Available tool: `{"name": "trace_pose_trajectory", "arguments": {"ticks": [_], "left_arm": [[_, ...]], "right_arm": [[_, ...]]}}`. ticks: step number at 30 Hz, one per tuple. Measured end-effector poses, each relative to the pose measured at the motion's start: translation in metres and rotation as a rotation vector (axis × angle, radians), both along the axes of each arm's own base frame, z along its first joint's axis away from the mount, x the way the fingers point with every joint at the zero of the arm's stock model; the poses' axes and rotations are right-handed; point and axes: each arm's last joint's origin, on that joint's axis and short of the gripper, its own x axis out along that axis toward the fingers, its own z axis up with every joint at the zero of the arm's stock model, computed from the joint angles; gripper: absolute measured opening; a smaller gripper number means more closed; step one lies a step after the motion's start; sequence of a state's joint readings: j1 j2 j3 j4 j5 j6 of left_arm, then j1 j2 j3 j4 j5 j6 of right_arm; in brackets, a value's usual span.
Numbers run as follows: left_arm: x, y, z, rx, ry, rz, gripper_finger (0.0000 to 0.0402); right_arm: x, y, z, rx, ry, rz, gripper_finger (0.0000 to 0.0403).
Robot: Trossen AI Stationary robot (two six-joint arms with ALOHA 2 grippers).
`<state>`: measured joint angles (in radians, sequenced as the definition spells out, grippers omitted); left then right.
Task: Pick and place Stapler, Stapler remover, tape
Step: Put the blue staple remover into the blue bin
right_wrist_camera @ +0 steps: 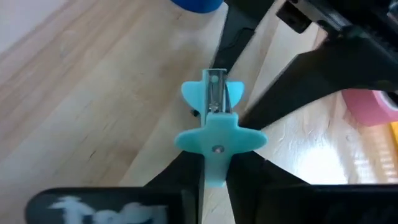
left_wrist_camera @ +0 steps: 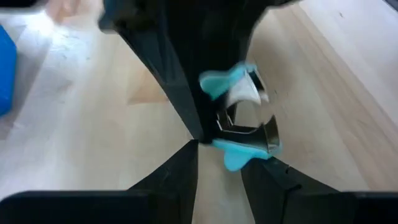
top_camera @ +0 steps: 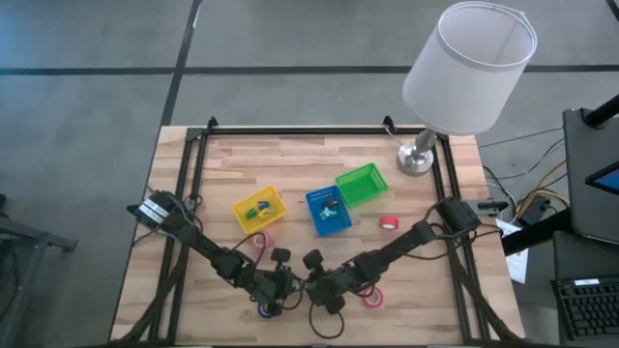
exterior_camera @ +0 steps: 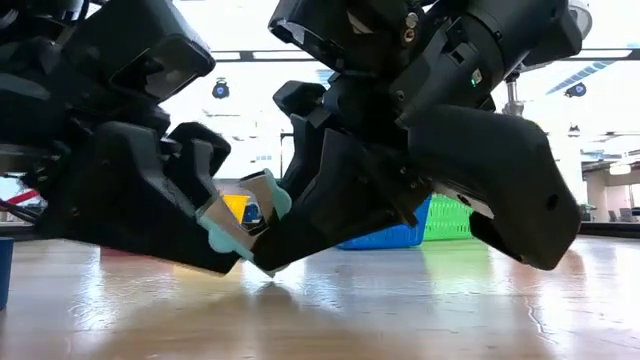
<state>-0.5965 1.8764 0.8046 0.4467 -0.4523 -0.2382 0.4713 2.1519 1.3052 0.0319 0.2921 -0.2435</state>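
I see both arms meeting low at the near edge of the tabletop (top_camera: 290, 159), just above the wood. The staple remover (exterior_camera: 245, 222) (light blue wings, metal claws) sits between the two grippers, off the surface. The right gripper (right_wrist_camera: 214, 165) is clamped on the staple remover's blue end, fingers together around it. The left gripper (left_wrist_camera: 217, 158) has its fingers partly apart against the same staple remover (left_wrist_camera: 242, 127); I cannot tell whether it grips it or only touches it.

Mid-tabletop stand three small bins: a yellow bin (top_camera: 259, 208), a blue bin (top_camera: 328, 210) and a green bin (top_camera: 361, 185), the blue and green touching. One red tape roll (top_camera: 389, 223) lies right of the blue bin; pink tape rolls lie near the arms at (top_camera: 263, 241) and (top_camera: 373, 299). A lamp (top_camera: 462, 77) stands at the far right corner.
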Motion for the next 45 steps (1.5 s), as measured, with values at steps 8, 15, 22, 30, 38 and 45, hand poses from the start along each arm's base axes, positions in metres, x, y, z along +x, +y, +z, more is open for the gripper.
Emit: {"name": "trace_pose_trajectory", "arguments": {"ticks": [8, 15, 22, 30, 38, 45], "left_arm": [[0.001, 0.002, 0.001, 0.022, -0.004, 0.034, 0.0119], [0.000, 0.004, 0.003, 0.072, -0.017, 0.052, 0.0119], [0.001, 0.006, 0.003, 0.103, -0.020, 0.054, 0.0119], [0.003, 0.009, 0.003, 0.106, -0.019, 0.065, 0.0119], [0.003, 0.010, 0.003, 0.104, -0.018, 0.067, 0.0119], [0.005, 0.013, 0.003, 0.106, -0.015, 0.075, 0.0119]], "right_arm": [[-0.014, -0.006, 0.031, 0.080, 0.082, -0.103, 0.0045], [-0.041, -0.020, 0.081, 0.061, 0.157, -0.129, 0.0039], [-0.069, -0.052, 0.132, -0.004, 0.190, -0.147, 0.0042], [-0.068, -0.109, 0.135, -0.060, 0.309, -0.273, 0.0039], [-0.049, -0.153, 0.111, 0.002, 0.416, -0.281, 0.0039], [-0.039, -0.175, 0.090, 0.003, 0.480, -0.330, 0.0039]]}}
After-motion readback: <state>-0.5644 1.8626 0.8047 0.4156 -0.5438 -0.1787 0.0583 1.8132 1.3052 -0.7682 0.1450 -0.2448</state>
